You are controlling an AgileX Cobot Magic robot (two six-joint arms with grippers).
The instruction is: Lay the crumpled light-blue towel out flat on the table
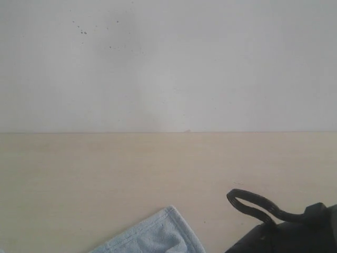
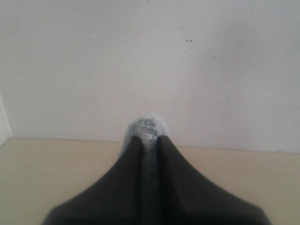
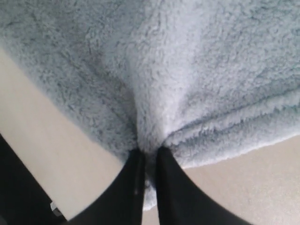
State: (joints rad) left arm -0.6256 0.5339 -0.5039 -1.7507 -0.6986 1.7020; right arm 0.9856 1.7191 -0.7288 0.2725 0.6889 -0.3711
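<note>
Only a corner of the pale light-blue towel [image 1: 158,234] shows in the exterior view, lying on the beige table [image 1: 105,174] at the bottom edge. My left gripper [image 2: 149,138] is shut on a fold of the towel [image 2: 148,125], and a fluffy tuft sticks out past its black fingers [image 2: 126,178]. My right gripper [image 3: 149,152] is shut on the towel's hemmed edge [image 3: 220,126], with the cloth [image 3: 187,61] spreading beyond it over the table [image 3: 61,159]. Neither gripper's jaws show in the exterior view.
A white wall [image 1: 168,63] rises behind the table's far edge. A black cable loop and part of the right arm [image 1: 274,221] sit at the bottom right of the exterior view. Bare tabletop stretches across the middle and left.
</note>
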